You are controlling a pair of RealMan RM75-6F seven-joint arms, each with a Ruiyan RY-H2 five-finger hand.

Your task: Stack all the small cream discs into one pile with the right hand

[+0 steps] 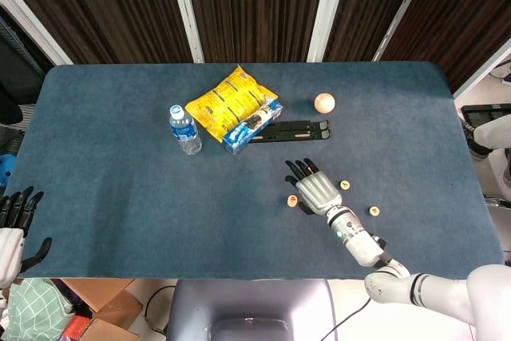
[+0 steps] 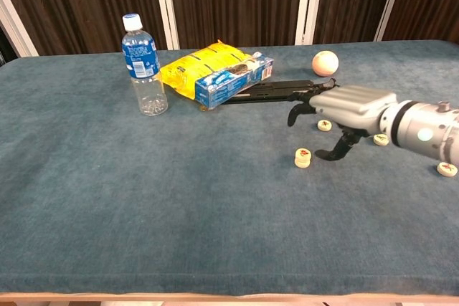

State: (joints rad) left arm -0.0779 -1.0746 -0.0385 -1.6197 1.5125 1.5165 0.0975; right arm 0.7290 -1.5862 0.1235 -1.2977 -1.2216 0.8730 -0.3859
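Covering the table (image 1: 120, 165) is blue felt, dark slatted curtains (image 1: 255, 5) behind. Right hand (image 1: 314, 189) hovers empty, fingers spread, beside two stacked cream discs (image 2: 303, 157); others (image 2: 324, 125) lie scattered nearby, unstacked.

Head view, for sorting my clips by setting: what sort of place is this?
Probably an indoor lab or test room, not a home. A table covered in blue felt stands before dark slatted wall panels, with cardboard boxes on the floor beneath and mixed test items like a water bottle and snack bag.
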